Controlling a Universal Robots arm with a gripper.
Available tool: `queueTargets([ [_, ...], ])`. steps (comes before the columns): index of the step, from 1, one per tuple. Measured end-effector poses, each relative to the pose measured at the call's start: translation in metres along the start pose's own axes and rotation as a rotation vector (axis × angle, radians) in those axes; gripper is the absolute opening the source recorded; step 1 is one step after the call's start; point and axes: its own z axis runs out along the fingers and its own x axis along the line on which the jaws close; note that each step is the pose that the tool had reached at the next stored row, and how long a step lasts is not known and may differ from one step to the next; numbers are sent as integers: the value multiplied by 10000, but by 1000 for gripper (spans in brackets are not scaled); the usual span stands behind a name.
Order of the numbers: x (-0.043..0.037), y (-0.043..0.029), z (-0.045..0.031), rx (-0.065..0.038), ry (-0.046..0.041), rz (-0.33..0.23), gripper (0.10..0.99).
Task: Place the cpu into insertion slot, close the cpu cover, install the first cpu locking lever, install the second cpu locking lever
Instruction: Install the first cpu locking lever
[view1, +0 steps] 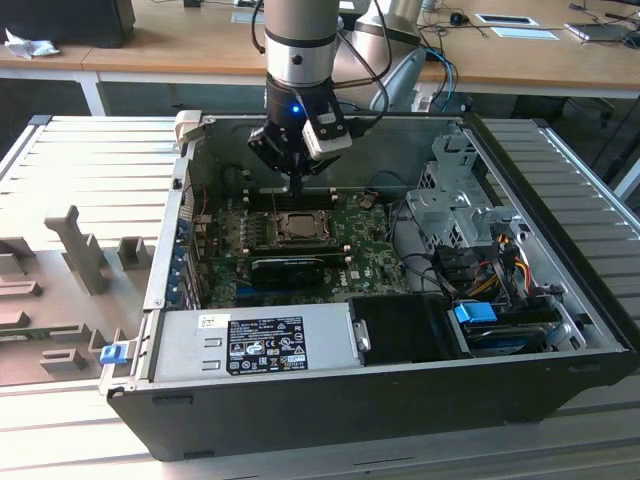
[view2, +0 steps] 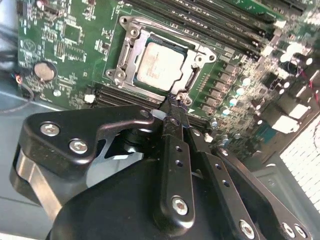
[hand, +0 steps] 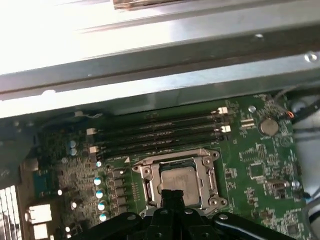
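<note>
Entry, socket stage. Your single black two-finger gripper (view1: 297, 190) stood nose-down inside the open black computer case (view1: 400, 400). In both wrist views its fingertips were drawn together with no gap between them (view2: 173, 104) (hand: 172, 194), and I saw nothing clamped there.

The small flat square cpu with the silver-grey metal top (view2: 160, 65) lay seated in the square dark insertion slot with the metallic rim (view2: 118, 75), green circuit board (view2: 65, 55) all around it. The thin dark-silver cpu cover, a frame plate with a large square window (view2: 131, 50), lay flat around the chip, top face showing through the window. Judged from that, placing was done and the cover looked down. I could not pick the two locking levers out from the frame, so their state is not recorded.

Key relation: the cpu lay just ahead of your fingertips, along the line the fingers pointed. The tips sat at the slot's near edge, by one corner of the frame. Whether they touched metal or hung just over it, I could not tell. The long black memory slots (hand: 160, 132) ran parallel to the slot's far edge, beyond the chip. In the exterior view the tips hung directly over the slot.
</note>
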Motion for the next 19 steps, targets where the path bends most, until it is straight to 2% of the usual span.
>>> queueTargets([
  [9, 1, 0, 0, 0, 79, -1582, 106],
  [11, 1, 0, 1, 0, 111, -2213, 106],
  [13, 2, 0, 1, 0, 130, -2611, 106],
  [16, 122, -16, 4, -31, 88, -2646, 106],
  [17, 206, -28, 6, -30, 81, -2639, 106],
  [19, 225, -29, 11, -31, 75, -2511, 106],
])
